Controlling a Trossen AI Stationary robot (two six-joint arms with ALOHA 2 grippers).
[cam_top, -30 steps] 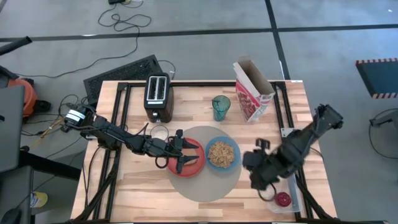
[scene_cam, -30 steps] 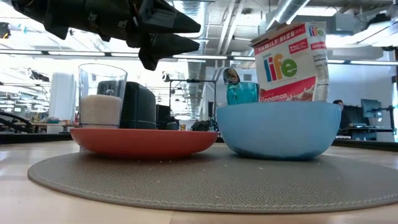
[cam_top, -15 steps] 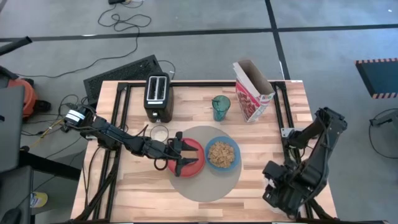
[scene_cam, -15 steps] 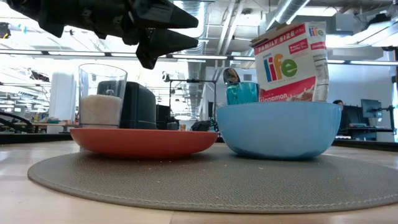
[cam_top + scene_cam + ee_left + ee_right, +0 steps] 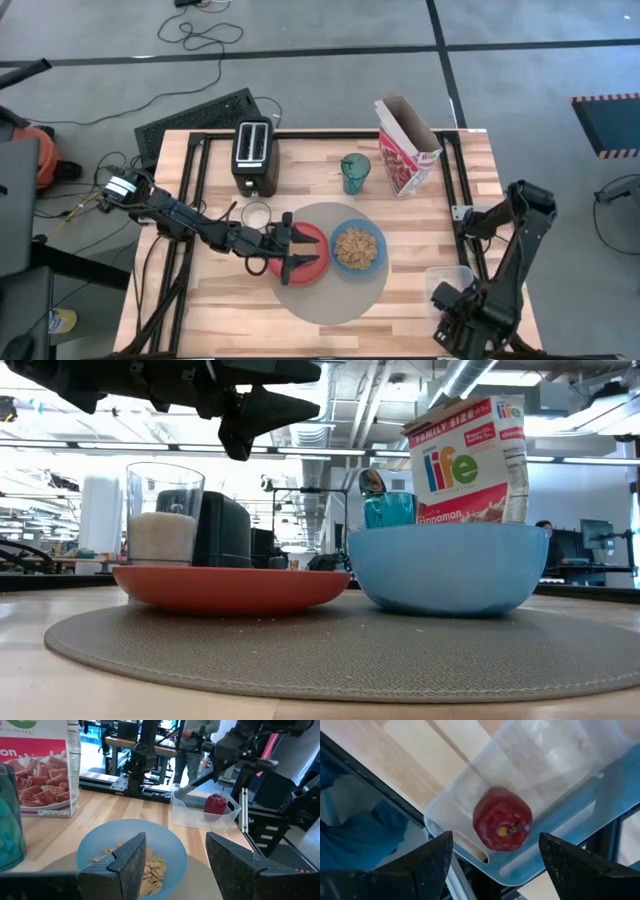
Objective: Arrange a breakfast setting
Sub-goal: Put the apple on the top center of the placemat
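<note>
The round grey-beige mat lies mid-table. On it rest the red-orange plate and the blue bowl holding cereal. My left gripper hovers open above the plate, touching nothing; it also shows in the low view. The teal tumbler with a spoon in it stands behind the mat. A small clear glass stands left of the plate. The small red fruit lies in a clear container. My right gripper is open just above it. A toast slice shows on the plate.
A black toaster stands at the far left, and an open red-and-white cereal box at the far right. The clear container sits by the table's right near corner, beside the black frame rails. Bare wood lies in front of the mat.
My right gripper has swung from beside the mat toward the table's near right corner and now stands over the clear container with the fruit. My left gripper has risen a little above the plate, still open.
</note>
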